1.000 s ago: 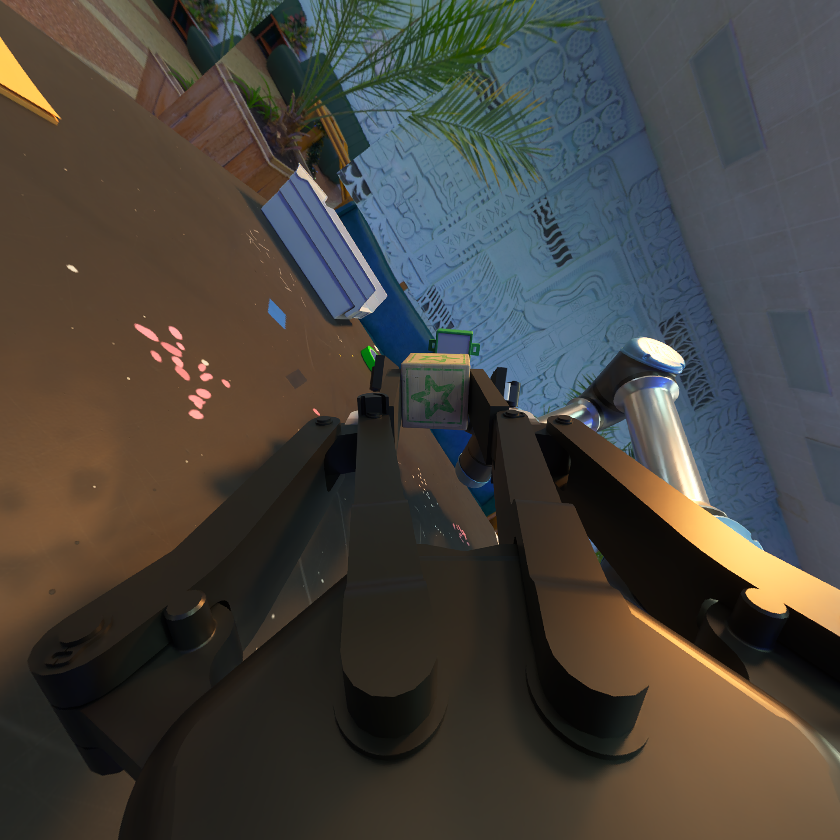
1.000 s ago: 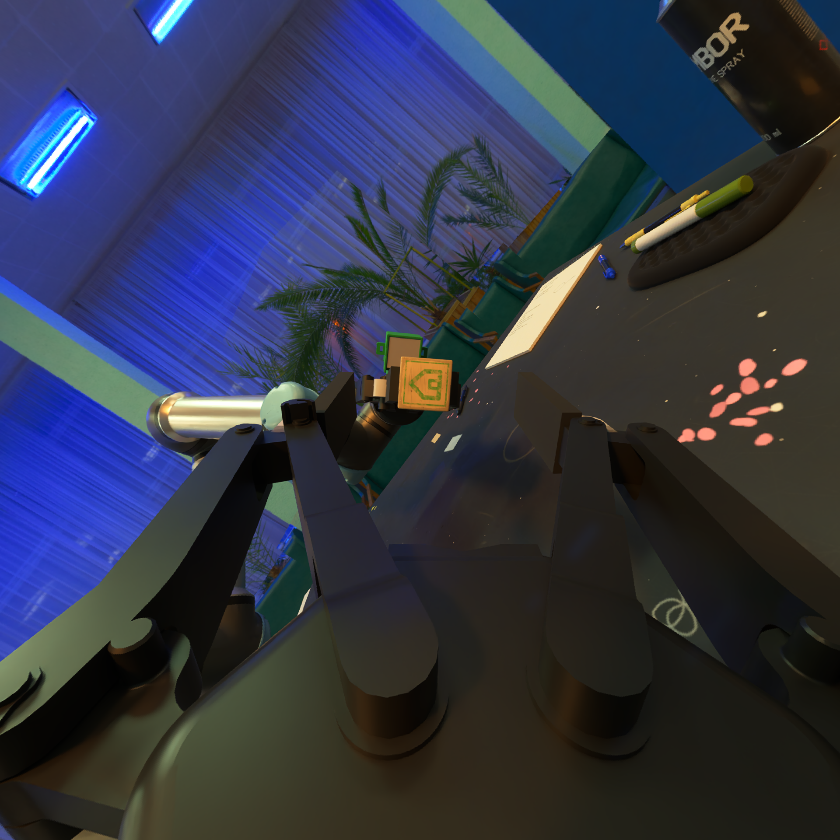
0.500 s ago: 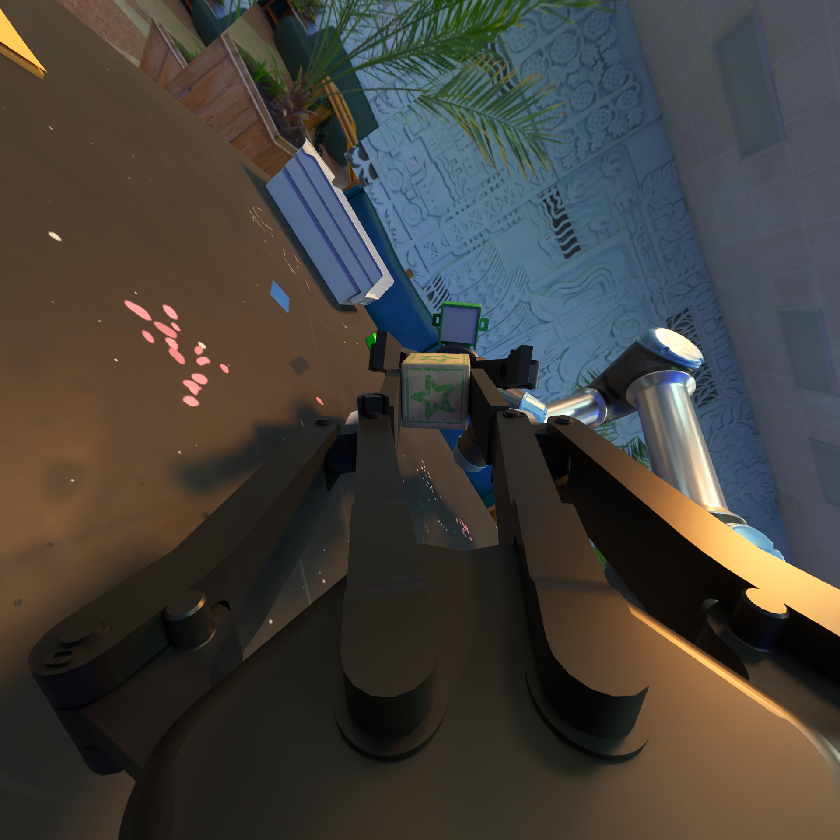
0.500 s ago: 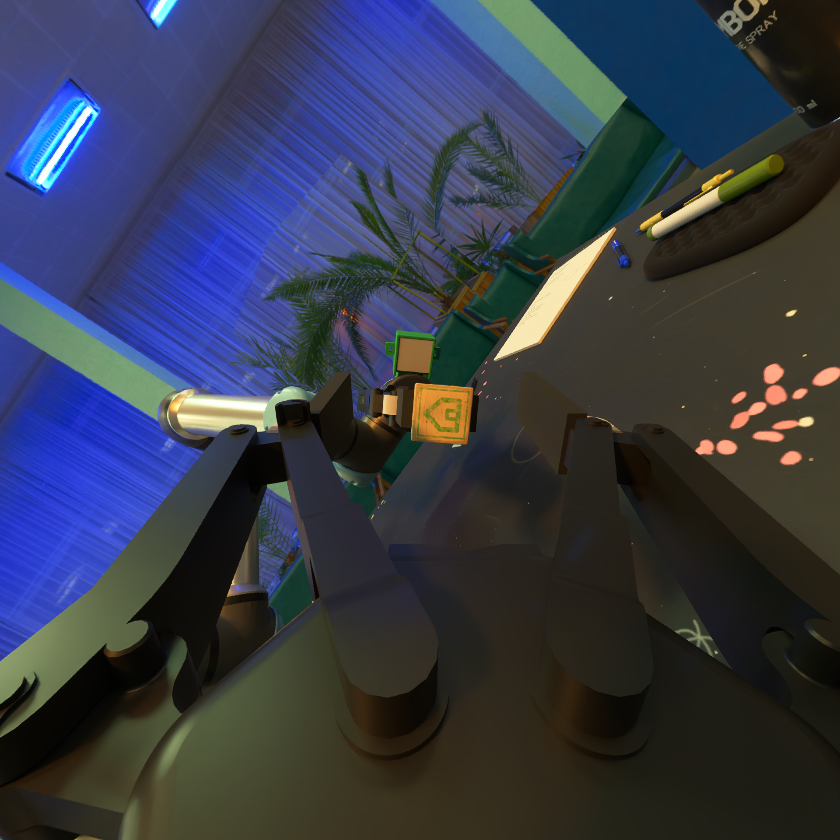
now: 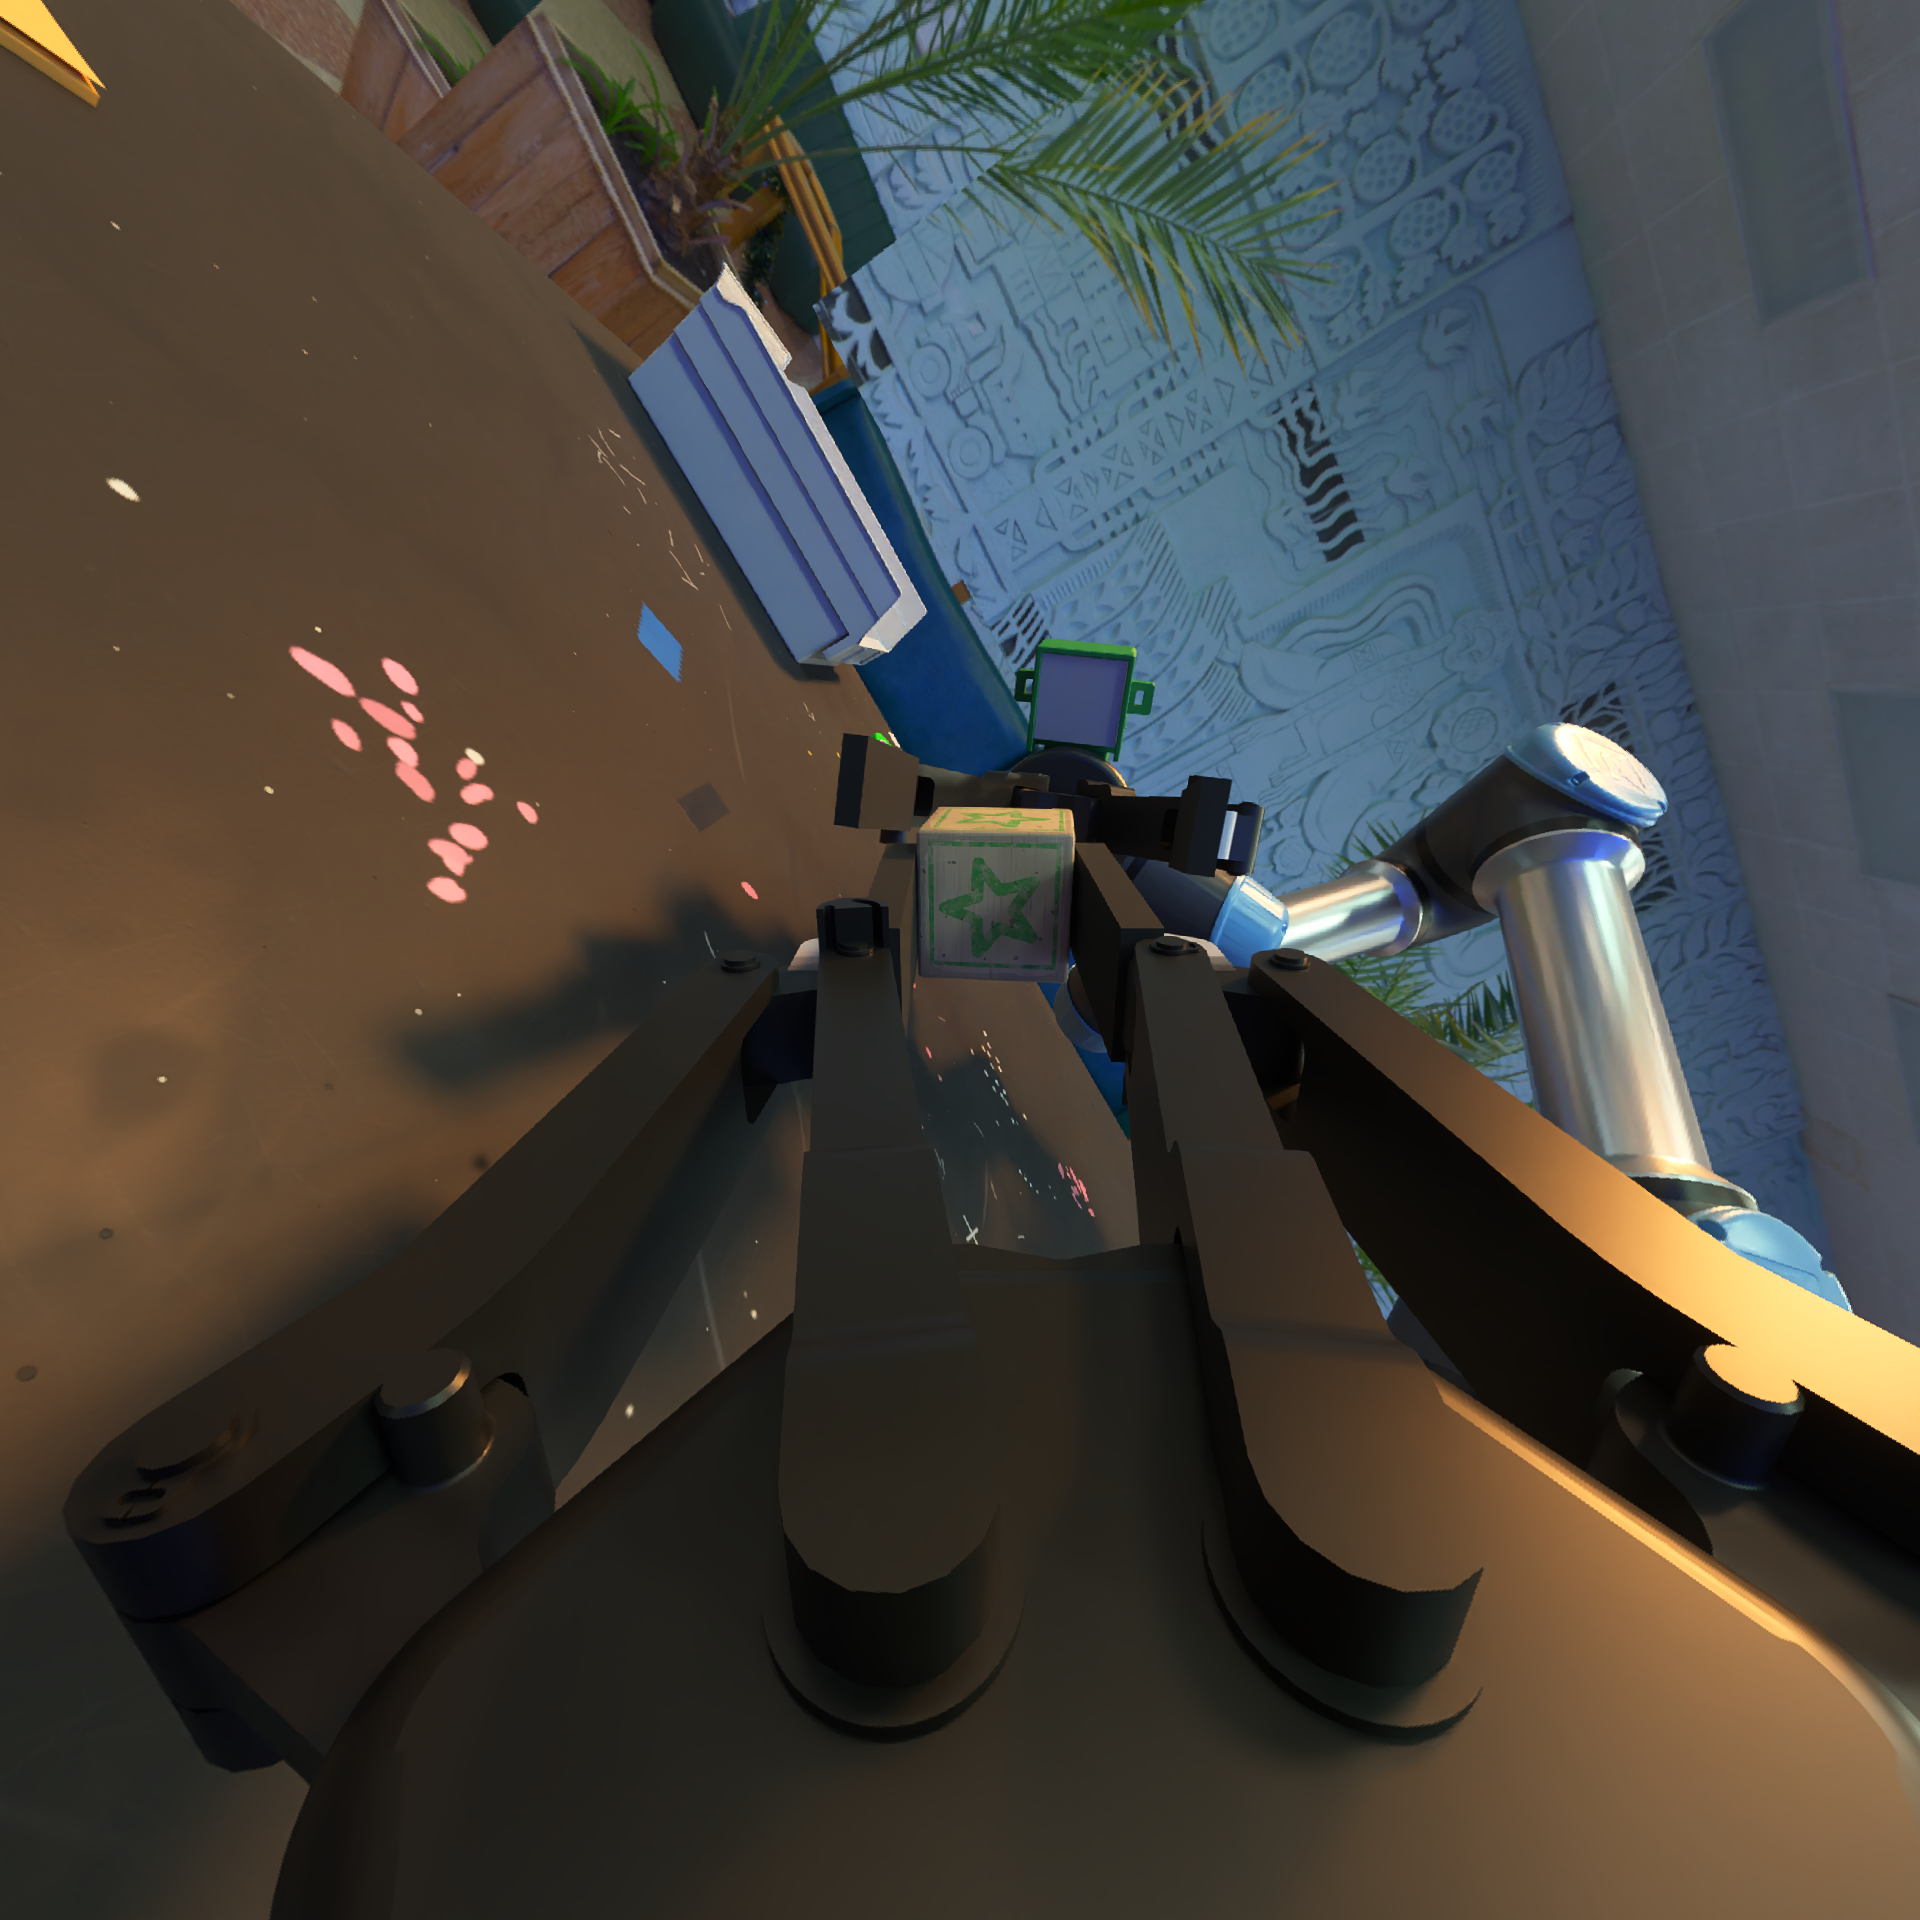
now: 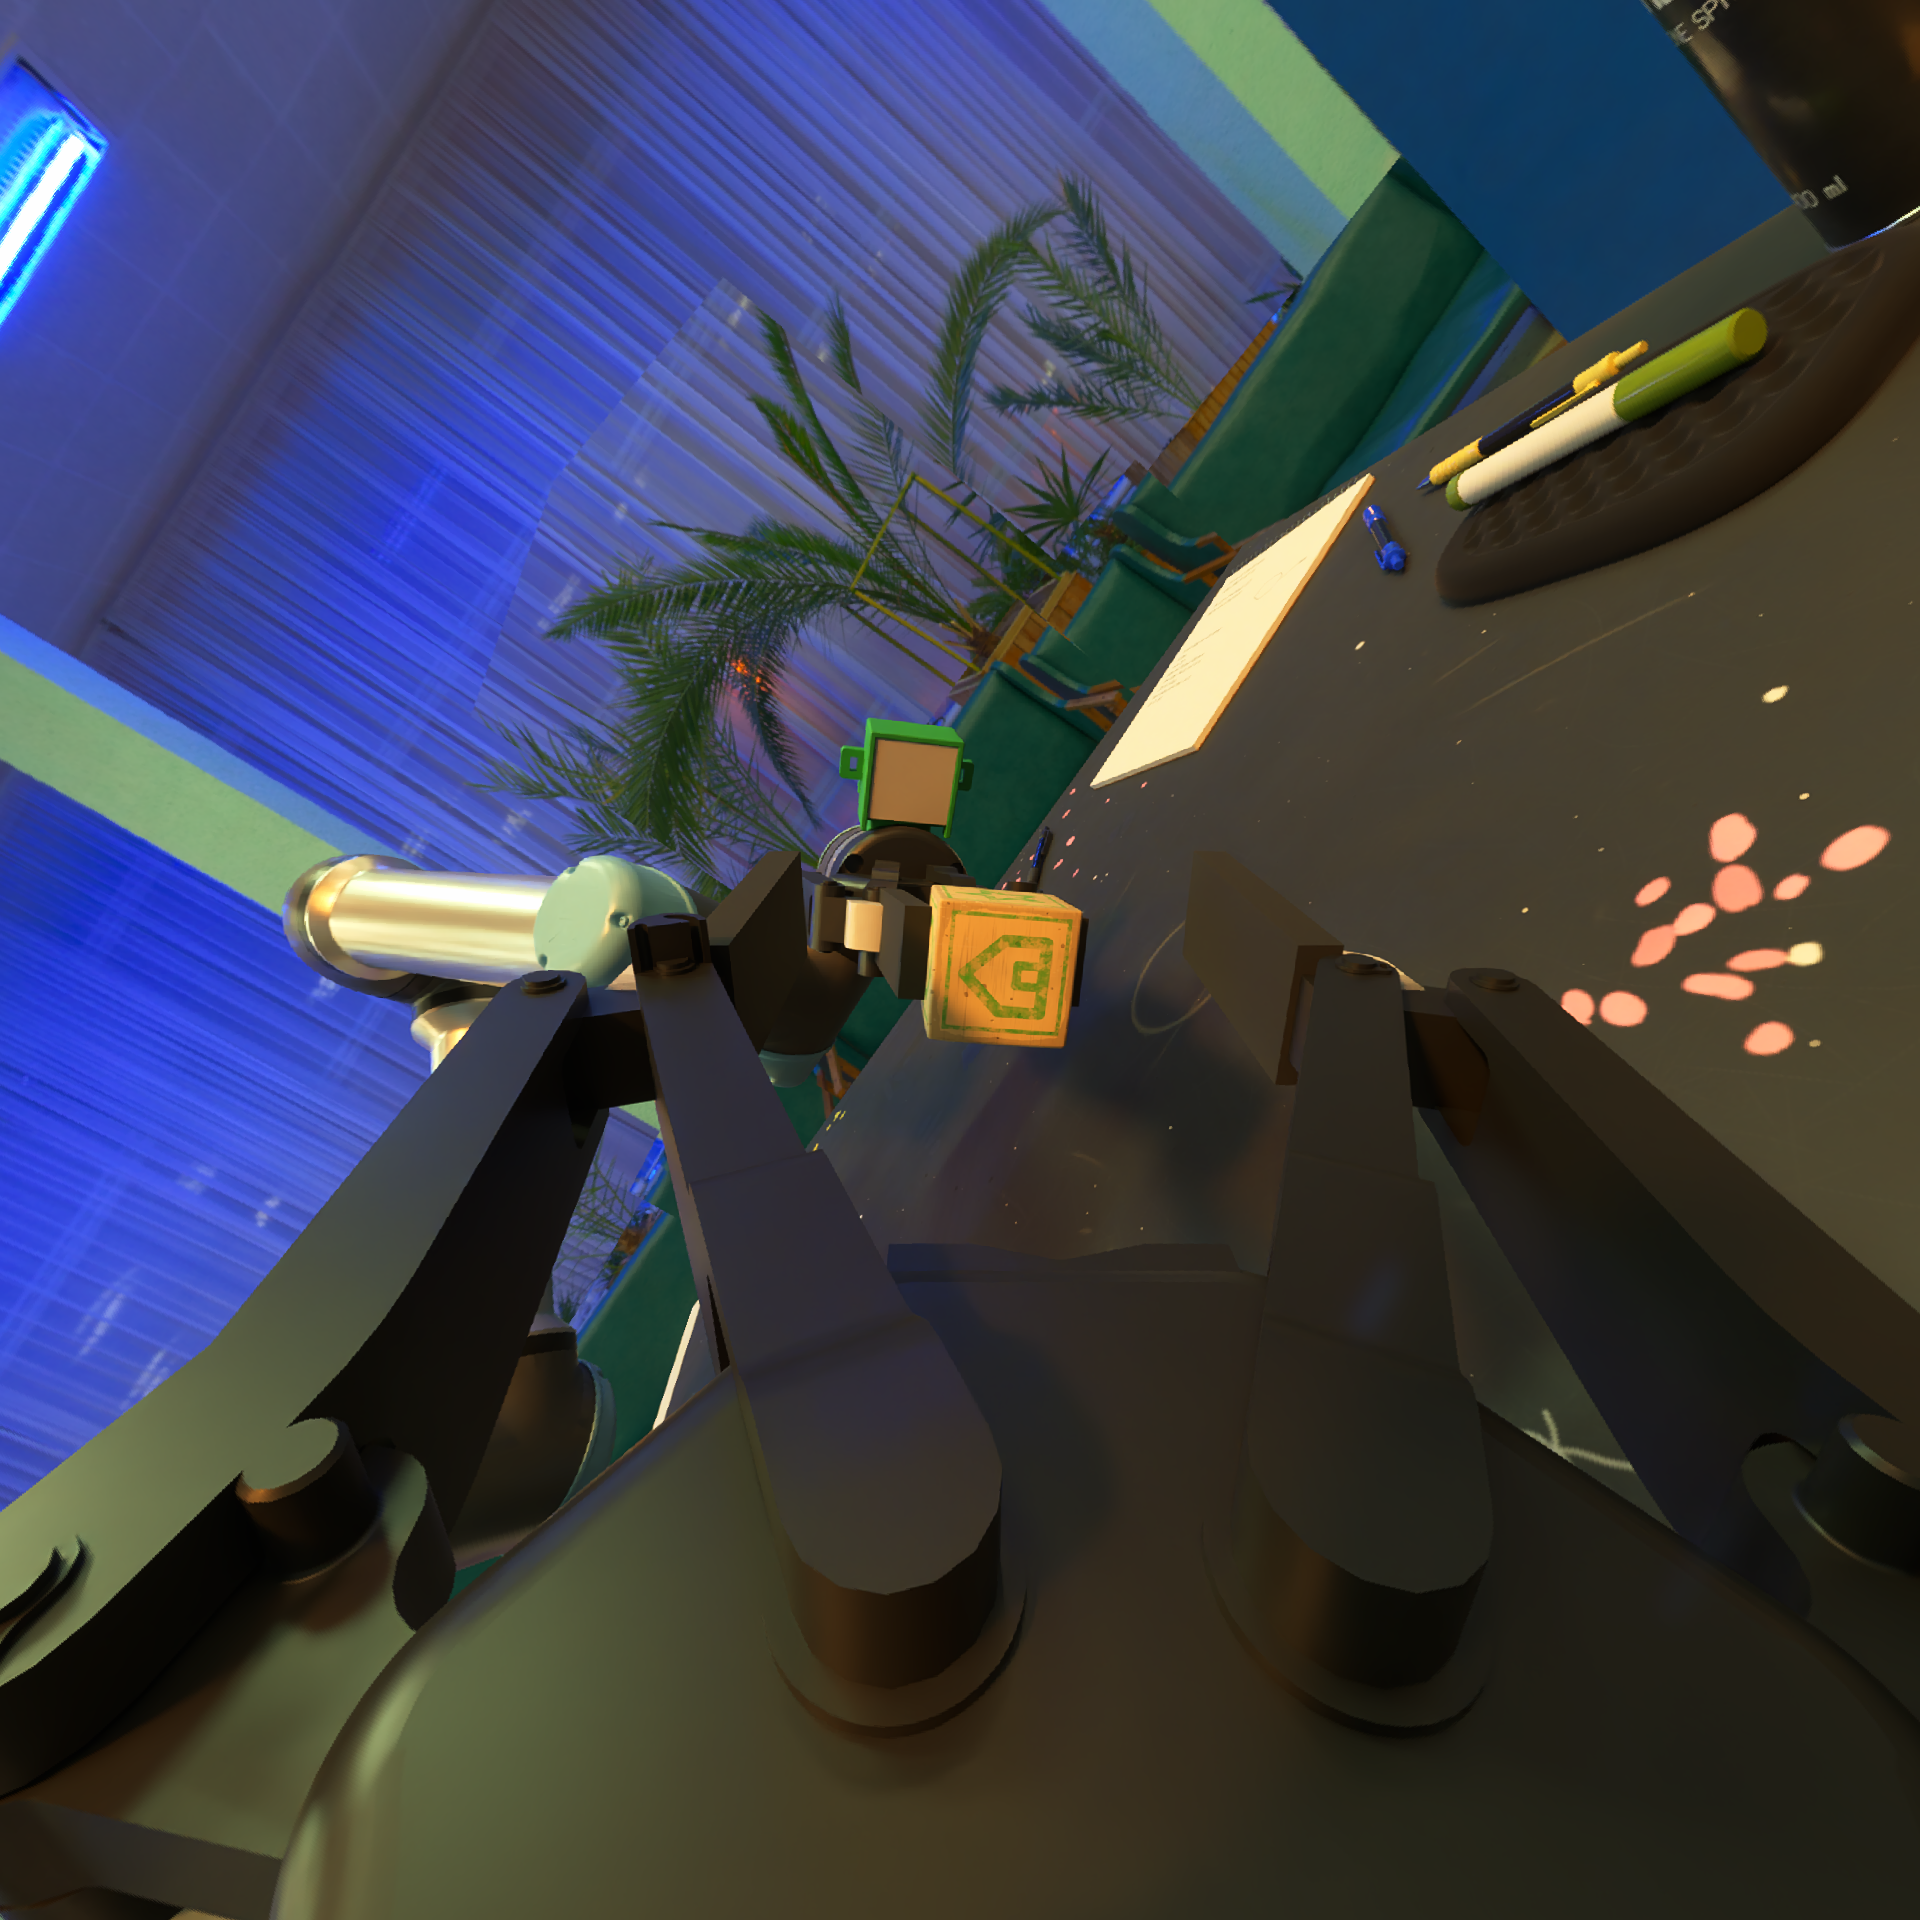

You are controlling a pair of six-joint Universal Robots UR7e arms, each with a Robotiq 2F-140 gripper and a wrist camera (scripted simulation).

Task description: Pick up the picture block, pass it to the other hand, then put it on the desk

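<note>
The picture block (image 5: 992,914) is a small wooden cube with a green star on the face toward me. My left gripper (image 5: 992,894) is shut on it and holds it in the air above the dark desk (image 5: 312,416). My right gripper (image 5: 1044,805) is open just beyond the block, one finger on each side. In the right wrist view the block (image 6: 1003,961) shows an orange face with a green house shape. There it sits between the spread fingers of my right gripper (image 6: 1008,935), not touching either, with the left gripper (image 6: 862,925) behind it.
A stack of white books (image 5: 769,499) and a blue note (image 5: 658,641) lie at the desk's far edge. A black mat (image 6: 1766,468) with a green-capped marker (image 6: 1600,410), a paper pad (image 6: 1236,634) and a black spray can (image 6: 1849,125) lie at the right.
My right gripper has moved in toward the block, staying open, so the block now sits between its fingers. The left gripper still holds the block.
</note>
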